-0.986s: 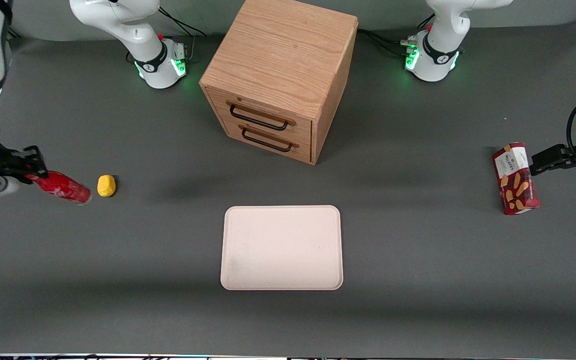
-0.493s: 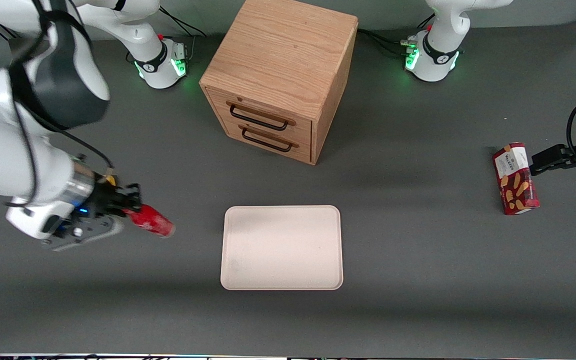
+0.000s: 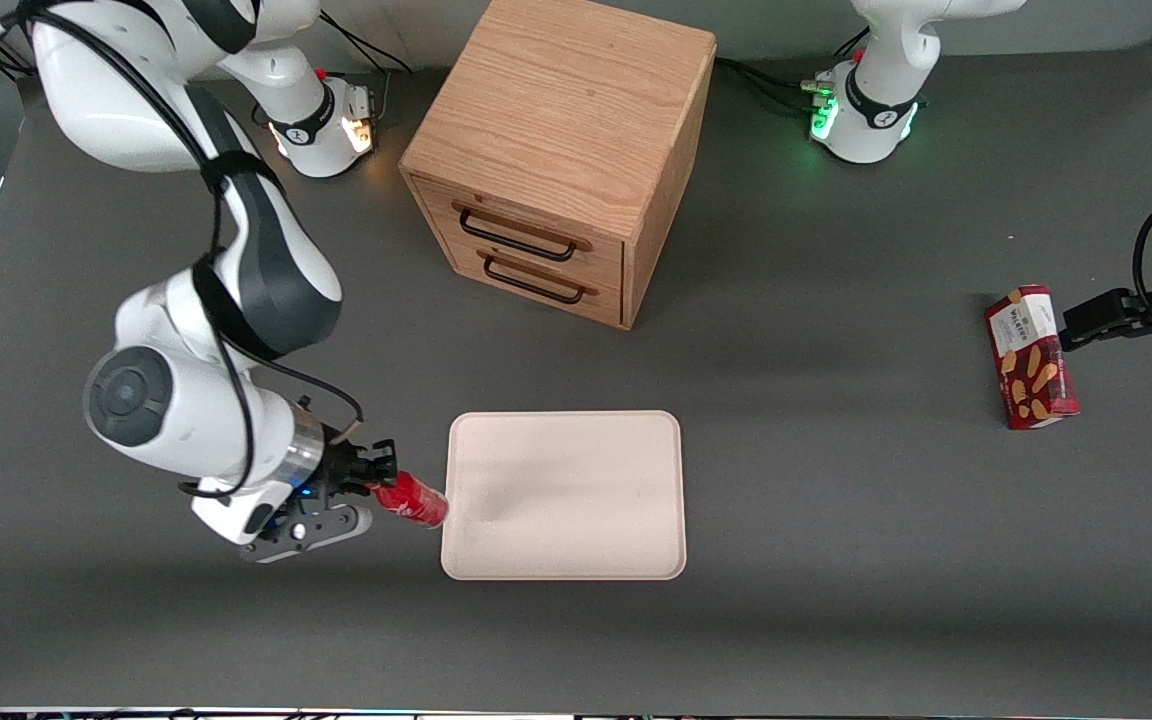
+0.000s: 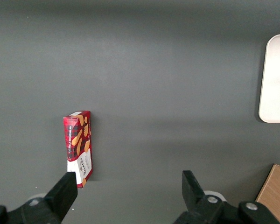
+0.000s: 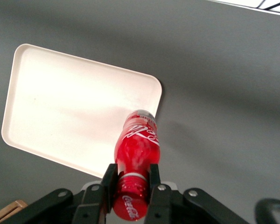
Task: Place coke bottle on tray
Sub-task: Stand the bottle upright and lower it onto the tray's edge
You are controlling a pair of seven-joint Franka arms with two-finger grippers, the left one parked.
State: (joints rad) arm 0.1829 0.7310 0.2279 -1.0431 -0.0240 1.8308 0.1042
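One gripper (image 3: pixel 377 478) clamps the coke bottle (image 3: pixel 414 500) near its cap, base aimed at the tray (image 3: pixel 564 495), above the tray's edge. Only the right wrist view shows its white script.

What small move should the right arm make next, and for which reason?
Probably carry on sideways toward the tray's middle, then lower. The pincer is shut on the coke bottle, which hangs tilted just at the tray's edge nearest the working arm, not yet over its floor.
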